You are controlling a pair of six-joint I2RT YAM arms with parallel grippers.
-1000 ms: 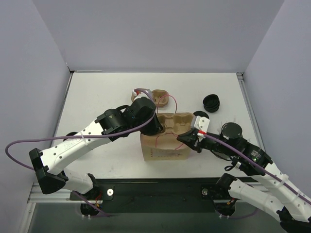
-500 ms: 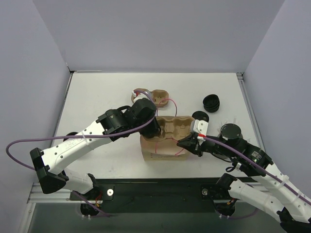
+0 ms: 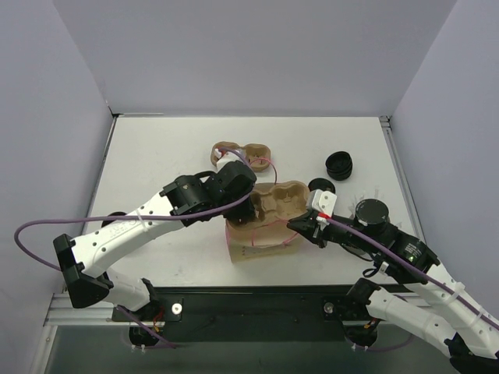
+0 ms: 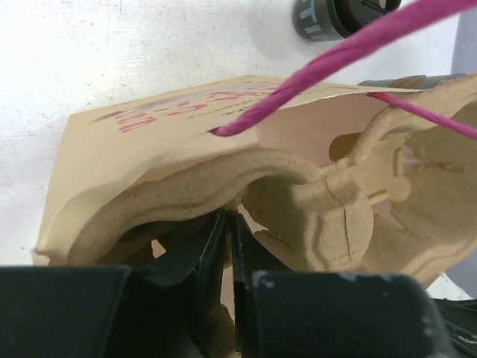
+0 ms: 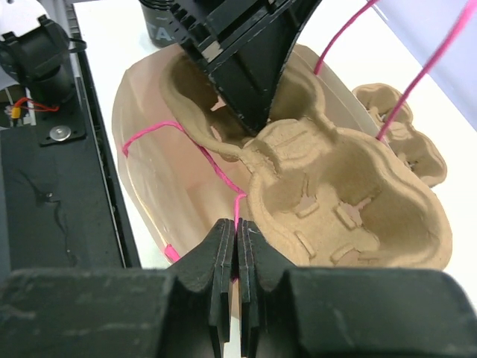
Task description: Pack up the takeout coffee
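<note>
Far L, at 8 o'clock from the tray, I see a black cup body w/ grey lettering [image 5: 159, 28] in the R wrist view. Only its lower part is in frame there.

My L gripper [image 3: 240, 204] comes in from 9 o'clock and is clenched on the rim of the brown moulded-pulp cup tray [image 3: 284, 195]. In the L wrist view the fingers [image 4: 215, 242] stand nearly together w/ the pulp wall pinched between them.

The tray sits tilted in the open mouth of the tan kraft paper bag [image 3: 261, 248]. The bag wall curves round its near side.

At 12 o'clock, well apart from the bag, a second brown pulp tray [image 3: 243, 153] lies on the white table [image 3: 156, 156].

My R gripper [image 3: 299, 226] is at 4 o'clock of the tray, closed tight on the pink cord handle [image 5: 237, 205] right at the bag's rim. The cord runs straight into the shut fingertips.

The takeout coffee I can make out from above is a small black lidded disposable cup [image 3: 320, 185]. It stands on the table at 3 o'clock of the tray, just beyond the R gripper, outside tray and bag, partly hidden.

Further out at 2 o'clock sits a stack of loose black lids [image 3: 340, 164].
</note>
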